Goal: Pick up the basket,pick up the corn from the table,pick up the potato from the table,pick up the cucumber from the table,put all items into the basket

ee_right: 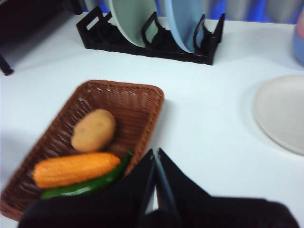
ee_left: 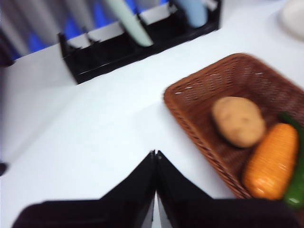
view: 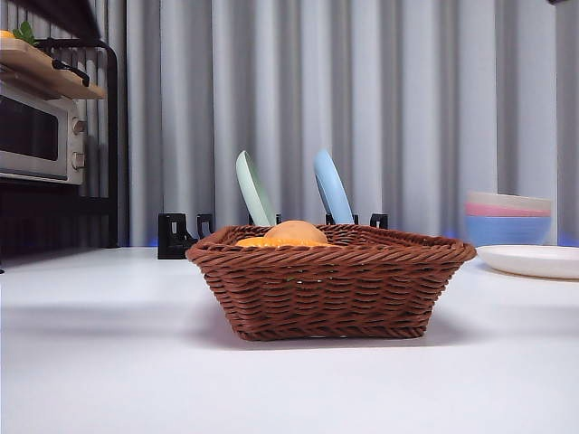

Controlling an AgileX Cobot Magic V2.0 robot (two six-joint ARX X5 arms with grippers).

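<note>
The reddish-brown wicker basket [view: 331, 282] stands on the white table in the middle of the front view. It holds the tan potato [ee_left: 238, 120], the orange corn [ee_left: 271, 161] and the green cucumber [ee_left: 295, 187]. All three also show in the right wrist view: the potato [ee_right: 93, 130], the corn [ee_right: 75, 169] and the cucumber [ee_right: 88, 186]. The potato's top [view: 295, 232] shows over the rim. My left gripper [ee_left: 155, 154] is shut and empty above the table beside the basket [ee_left: 190, 111]. My right gripper [ee_right: 155, 153] is shut and empty above the basket's [ee_right: 142, 109] other side.
A black dish rack [view: 177, 235] behind the basket holds a green plate [view: 254, 188] and a blue plate [view: 332, 186]. Stacked bowls [view: 508, 217] and a white plate [view: 532, 260] are at the right. A toaster oven [view: 41, 136] stands at the far left.
</note>
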